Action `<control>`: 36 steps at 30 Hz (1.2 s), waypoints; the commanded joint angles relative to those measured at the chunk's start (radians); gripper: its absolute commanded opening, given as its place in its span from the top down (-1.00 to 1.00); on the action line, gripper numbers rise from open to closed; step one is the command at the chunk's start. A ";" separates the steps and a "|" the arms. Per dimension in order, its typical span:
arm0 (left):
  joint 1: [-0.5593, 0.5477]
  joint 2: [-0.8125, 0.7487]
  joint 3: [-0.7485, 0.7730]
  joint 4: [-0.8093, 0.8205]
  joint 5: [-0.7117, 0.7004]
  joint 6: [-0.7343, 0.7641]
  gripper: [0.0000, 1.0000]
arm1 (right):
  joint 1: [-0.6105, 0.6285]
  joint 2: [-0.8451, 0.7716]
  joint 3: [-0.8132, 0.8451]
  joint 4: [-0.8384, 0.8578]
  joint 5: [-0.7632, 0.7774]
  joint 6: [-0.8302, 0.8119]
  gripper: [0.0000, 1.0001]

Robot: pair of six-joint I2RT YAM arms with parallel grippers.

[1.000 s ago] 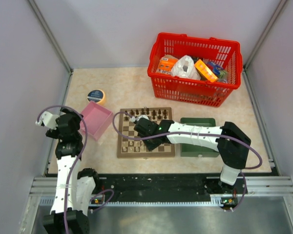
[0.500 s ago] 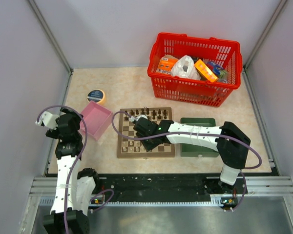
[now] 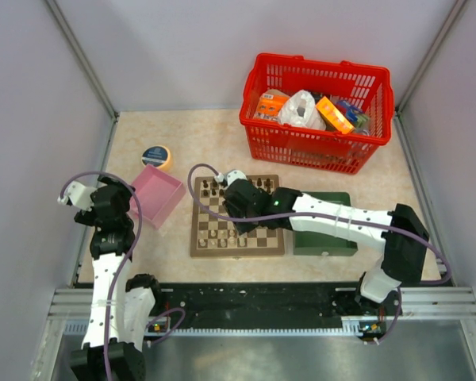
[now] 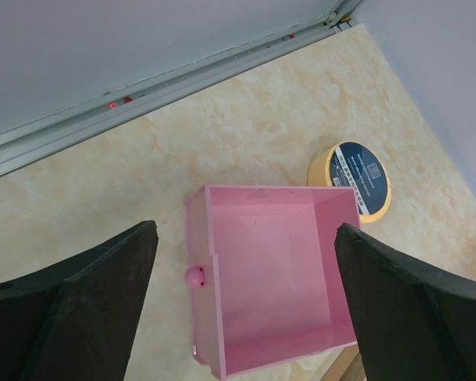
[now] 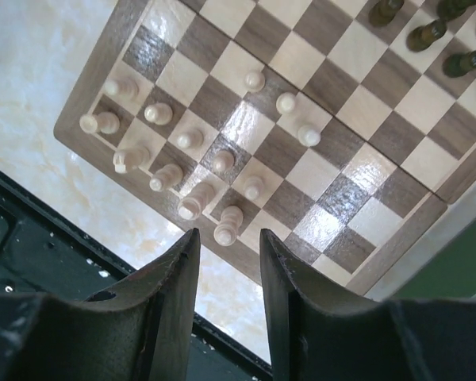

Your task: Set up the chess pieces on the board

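The square wooden chessboard with brown and cream squares (image 3: 258,252) lies on the marbled beige table (image 3: 182,139), between the open pink plastic box (image 3: 155,198) and the flat green rectangular tray (image 3: 321,244). The right arm (image 3: 333,221) reaches across the tray and over the board. The right gripper (image 5: 228,238) hangs above the middle of the board with its jaws parted by a narrow gap; nothing sits between them. The left gripper (image 4: 244,230) hovers to the left of the pink box with its jaws spread wide and holds nothing. Task status: the small pale cream chess pieces (image 5: 189,139) fill most of the two rows along the near edge, about five to a row in the right wrist view. The squares toward one end of those rows are bare. Three further pale pieces stand alone nearer the centre, off the home rows. The small dark brown chess pieces (image 5: 424,33) are grouped along the opposite edge; their count cannot be determined. Assessment: the setup is well advanced but incomplete. Where the missing pieces lie is not visible.
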 commanded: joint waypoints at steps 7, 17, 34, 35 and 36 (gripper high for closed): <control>0.007 -0.020 0.006 0.020 -0.003 0.003 -0.97 | -0.107 0.084 0.119 0.066 0.002 -0.052 0.27; 0.008 -0.017 0.005 0.022 -0.002 0.000 -0.97 | -0.115 0.247 0.243 0.088 -0.086 -0.088 0.27; 0.011 -0.015 -0.004 0.031 0.000 -0.002 -0.97 | -0.117 0.396 0.355 0.045 -0.107 -0.108 0.28; 0.011 -0.014 -0.004 0.031 0.000 -0.002 -0.97 | -0.115 0.399 0.355 0.046 -0.104 -0.108 0.28; 0.011 -0.015 -0.004 0.033 0.001 -0.002 -0.98 | -0.117 0.403 0.358 0.045 -0.106 -0.109 0.28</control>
